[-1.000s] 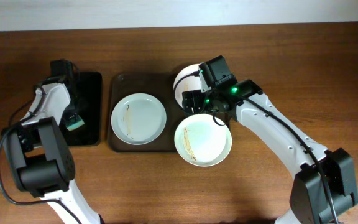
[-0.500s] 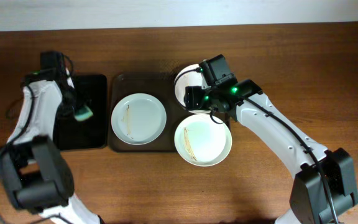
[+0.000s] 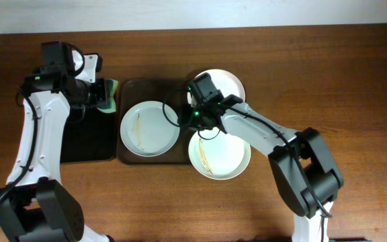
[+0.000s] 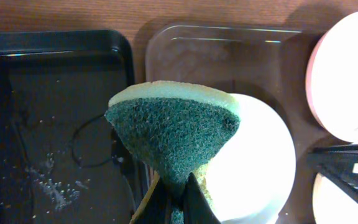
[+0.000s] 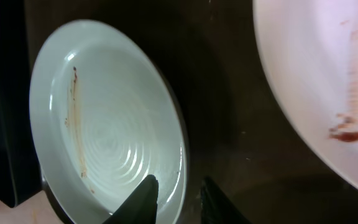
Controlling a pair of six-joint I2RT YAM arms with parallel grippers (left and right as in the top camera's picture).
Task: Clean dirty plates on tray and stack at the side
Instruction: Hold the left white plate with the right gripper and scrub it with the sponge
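Three white plates show in the overhead view. One plate [image 3: 149, 128] lies on the dark brown tray [image 3: 154, 89] and has a thin brown streak [image 5: 74, 118]. A second plate [image 3: 226, 82] sits at the tray's far right corner. The third plate [image 3: 219, 154] overlaps the tray's front right edge. My right gripper [image 3: 192, 121] [image 5: 178, 194] straddles the streaked plate's [image 5: 104, 118] right rim, one finger inside and one outside, jaws narrow but apart. My left gripper [image 3: 98, 94] [image 4: 178, 198] is shut on a green-and-yellow sponge [image 3: 108, 95] [image 4: 173, 127] above the tray's left edge.
A glossy black tray [image 3: 86, 138] [image 4: 48, 106] with water droplets lies left of the brown tray [image 4: 216, 53]. Bare wooden table surrounds both. In the right wrist view the neighbouring plate [image 5: 328, 81] carries reddish-brown smears.
My left gripper lifted the sponge off the black tray and carried it back and right, toward the brown tray. My right gripper swung left to the streaked plate's rim, jaws narrowing.
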